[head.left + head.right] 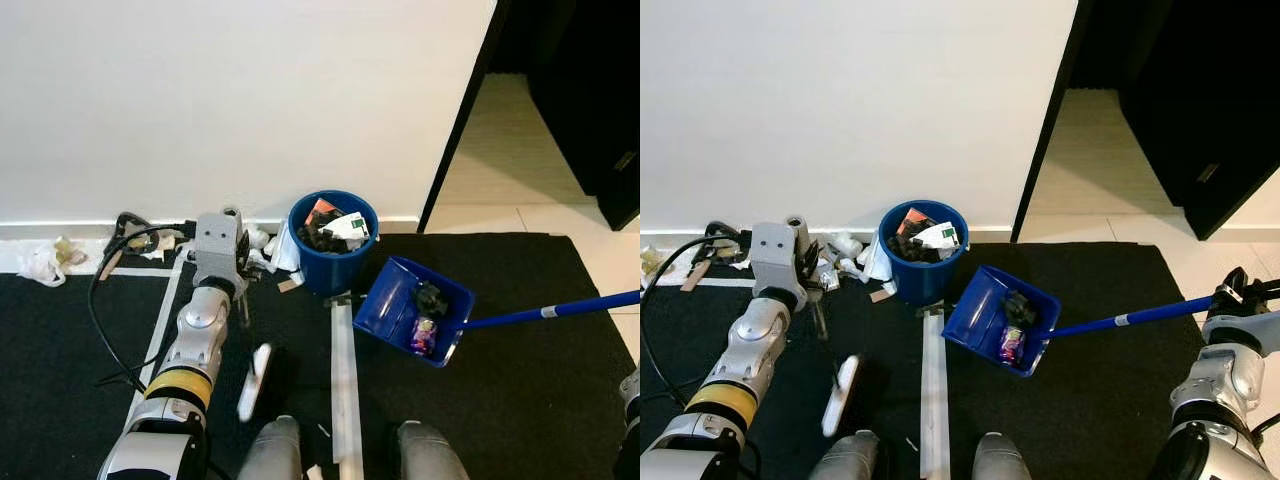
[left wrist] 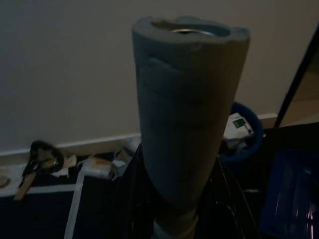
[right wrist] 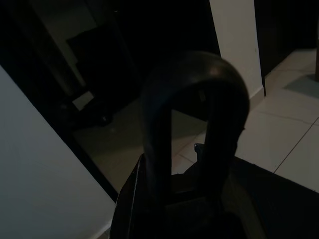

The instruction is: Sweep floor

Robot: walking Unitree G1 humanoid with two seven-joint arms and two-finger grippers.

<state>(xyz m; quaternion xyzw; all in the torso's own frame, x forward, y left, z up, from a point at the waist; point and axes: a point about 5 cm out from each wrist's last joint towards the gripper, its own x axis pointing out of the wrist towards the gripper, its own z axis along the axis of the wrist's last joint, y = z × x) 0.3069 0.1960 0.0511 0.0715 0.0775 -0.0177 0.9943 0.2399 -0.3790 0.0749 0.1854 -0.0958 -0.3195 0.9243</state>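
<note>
Nearest you, the robot's 2 knees [image 1: 350, 455] frame a strip of white tape [image 1: 344, 390] on the black mat [image 1: 520, 380]. Your left gripper [image 2: 169, 214] is wrapped around the grey foam handle [image 2: 184, 109] of the broom; its fingers are pressed against the shaft. Your right gripper [image 1: 1240, 290] clamps the looped end [image 3: 194, 129] of the blue dustpan handle [image 1: 1120, 320].

The dustpan [image 1: 415, 310] hangs just beside the blue bin [image 1: 333, 240], carrying dark scraps and a purple wrapper [image 1: 424, 335]. My read is that you are about to tip it. The bin already looks heaped, so bring the pan's lip over the rim before you tilt, and roll the wrist slowly; otherwise I'd expect pieces to slide down the outside.

Loose litter [image 1: 45, 262] lies along the skirting to the left, so the sweeping seems unfinished.

Packaging in the bin shows orange and green print, but no words are legible.
</note>
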